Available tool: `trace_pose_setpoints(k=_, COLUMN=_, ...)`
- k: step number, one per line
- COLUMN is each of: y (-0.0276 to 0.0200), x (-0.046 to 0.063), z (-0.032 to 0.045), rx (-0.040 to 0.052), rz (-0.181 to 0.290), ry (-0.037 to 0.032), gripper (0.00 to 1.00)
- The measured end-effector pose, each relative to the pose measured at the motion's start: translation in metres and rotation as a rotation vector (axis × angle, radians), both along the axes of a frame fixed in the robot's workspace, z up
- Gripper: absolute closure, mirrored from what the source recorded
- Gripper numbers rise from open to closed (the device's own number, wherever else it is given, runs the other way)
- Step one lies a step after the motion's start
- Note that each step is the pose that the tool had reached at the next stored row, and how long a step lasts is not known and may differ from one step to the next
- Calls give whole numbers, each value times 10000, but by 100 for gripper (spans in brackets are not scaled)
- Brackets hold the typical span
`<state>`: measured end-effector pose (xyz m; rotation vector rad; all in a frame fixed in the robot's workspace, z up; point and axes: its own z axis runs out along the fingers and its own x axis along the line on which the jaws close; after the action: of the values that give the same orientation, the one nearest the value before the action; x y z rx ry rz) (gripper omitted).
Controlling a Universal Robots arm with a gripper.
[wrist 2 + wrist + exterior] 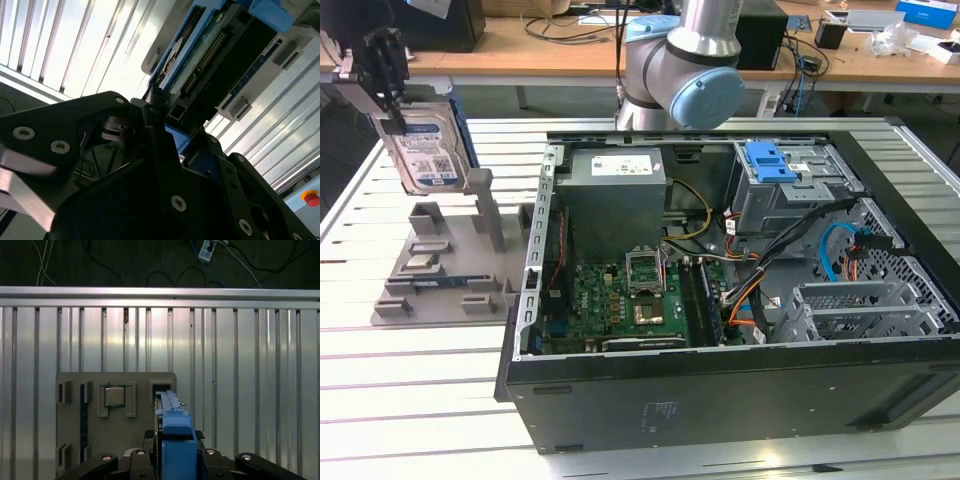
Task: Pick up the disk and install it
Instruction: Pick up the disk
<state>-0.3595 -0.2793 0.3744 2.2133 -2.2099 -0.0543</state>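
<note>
Over at the exterior view's left, the gripper (386, 92) is clamped on the top edge of the disk (424, 150) and holds it upright, label side facing the camera. The disk hangs over the grey parts holder (440, 270) on the slatted tabletop (380, 390). Its lower edge is close to the holder's posts, and I can't tell whether it touches them. In the first wrist view the blue carrier frame (175, 440) sits pinched between the black fingers (220, 460), with a small square chip (115, 396) lying in a pocket of the holder below. The second wrist view shows the disk's circuit-board side (210, 55). The open computer case (720, 400) lies just beside the holder. Inside it are a grey power-supply box (615, 195), a green motherboard (620, 305) and a drive cage (790, 205) topped by a blue latch (770, 160), well apart from the disk.
</note>
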Motion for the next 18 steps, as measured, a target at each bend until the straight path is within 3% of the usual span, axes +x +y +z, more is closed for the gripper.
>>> trace_pose_setpoints(k=1, y=7, x=0, z=167, rx=0, rz=0, ry=1, gripper=63)
trace_pose_setpoints(k=18, y=26, x=0, z=531, rx=4, rz=0, ry=1, gripper=63)
